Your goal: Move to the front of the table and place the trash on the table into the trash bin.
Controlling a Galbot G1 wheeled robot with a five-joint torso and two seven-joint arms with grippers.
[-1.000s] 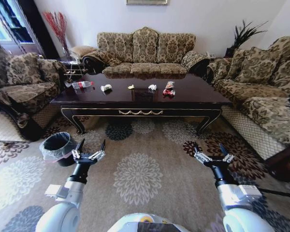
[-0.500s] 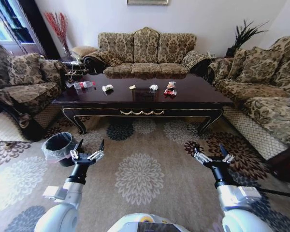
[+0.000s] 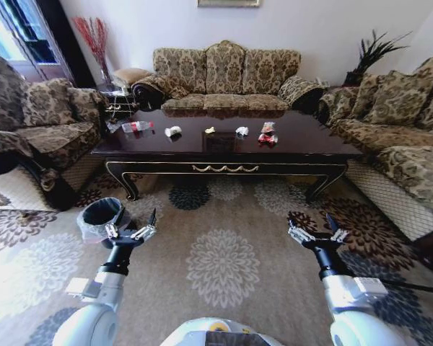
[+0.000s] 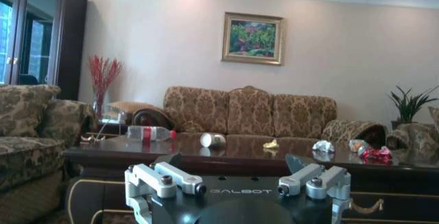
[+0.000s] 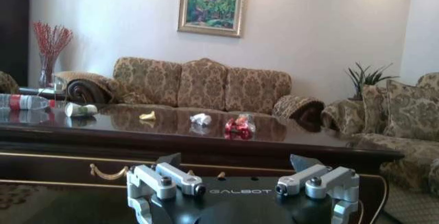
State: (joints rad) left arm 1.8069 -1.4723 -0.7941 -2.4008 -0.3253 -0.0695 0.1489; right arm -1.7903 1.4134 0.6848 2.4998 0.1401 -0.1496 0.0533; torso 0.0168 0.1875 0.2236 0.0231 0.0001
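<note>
The dark glossy table (image 3: 310, 144) stands ahead, across the carpet. Trash lies along its top: a clear bottle with a red cap (image 3: 137, 127), a white cup on its side, a yellowish scrap (image 3: 210, 130), a white paper bit (image 3: 242, 131) and red and clear wrappers (image 3: 265, 137). The black trash bin (image 3: 101, 218) with its whitish bag sits on the carpet just left of my left gripper (image 3: 136, 218), which is open and empty. My right gripper (image 3: 312, 225) is open and empty too, over the carpet. The wrist views show the bottle (image 4: 149, 133) and the red wrapper (image 5: 237, 126) beyond the open grippers (image 4: 233, 162) (image 5: 237, 161).
Patterned sofas ring the table: one behind (image 3: 227, 72), one to the left (image 3: 36, 122) and one to the right (image 3: 411, 137). A small side table with a vase of red twigs (image 3: 94, 40) stands at the back left. Open carpet (image 3: 224, 238) lies between me and the table.
The whole head view has shifted right and slightly up, so the camera has moved. Both grippers keep the same open pose in front of me.
</note>
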